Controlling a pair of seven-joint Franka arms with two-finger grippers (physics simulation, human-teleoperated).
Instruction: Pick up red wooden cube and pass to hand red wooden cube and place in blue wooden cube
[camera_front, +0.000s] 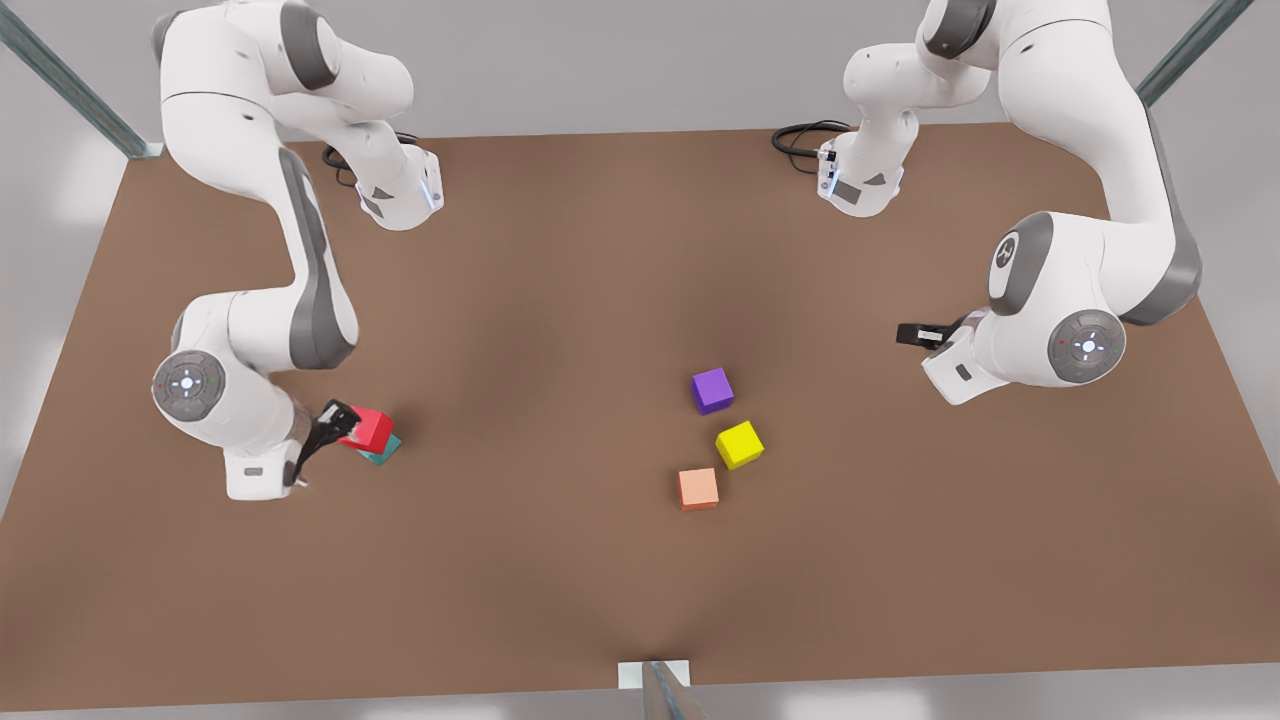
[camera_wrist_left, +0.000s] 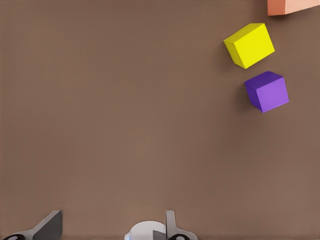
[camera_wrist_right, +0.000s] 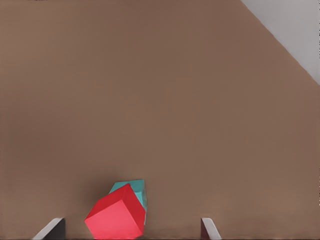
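Observation:
The red wooden cube (camera_front: 370, 428) (camera_wrist_right: 117, 216) lies tilted on top of the blue wooden cube (camera_front: 385, 452) (camera_wrist_right: 136, 191) and covers most of it. Both are at the front view's left. My right gripper (camera_front: 338, 425) (camera_wrist_right: 131, 227) is right beside the red cube. It is open, its fingertips (camera_wrist_right: 54, 227) stand wide on either side, and neither presses the cube. At the front view's right, my left gripper (camera_front: 918, 333) (camera_wrist_left: 110, 227) hangs above the table, open and holding nothing, while that arm waits.
A purple cube (camera_front: 712, 390) (camera_wrist_left: 267, 91), a yellow cube (camera_front: 739, 444) (camera_wrist_left: 249, 45) and a pale orange cube (camera_front: 698, 489) (camera_wrist_left: 292, 6) sit close together right of the table's middle. The brown table (camera_front: 560, 300) ends at a grey border on every side.

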